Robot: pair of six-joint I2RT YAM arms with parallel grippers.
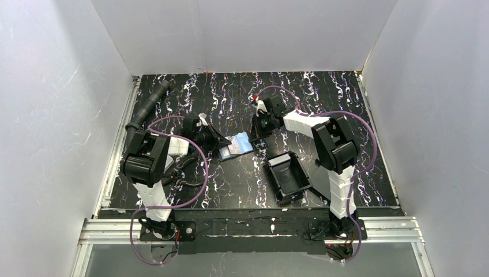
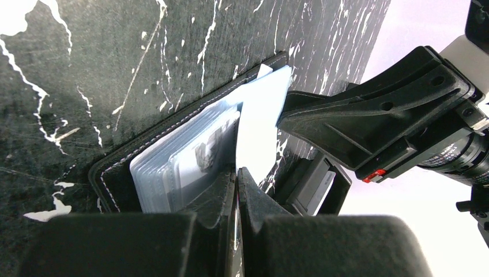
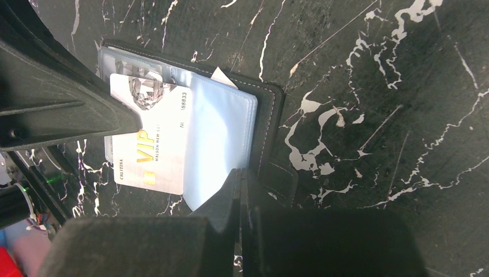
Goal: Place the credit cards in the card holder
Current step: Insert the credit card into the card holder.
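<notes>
white card (image 3: pixel 153 144), gold "VIP", "CHLITINA"

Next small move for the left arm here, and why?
Probably the left pincer, shut on the VIP card, should slide it slightly further under the clear sleeve. The card is only partly tucked, with most of its face showing. The right pincer, shut on the sleeve's edge, seems to hold that page of the card holder open.

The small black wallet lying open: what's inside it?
The card holder holds pale blue plastic sleeves, with a white card marked VIP among them, one end sticking out. Whether the lower sleeves hold more cards is hidden beneath the top ones.
</notes>
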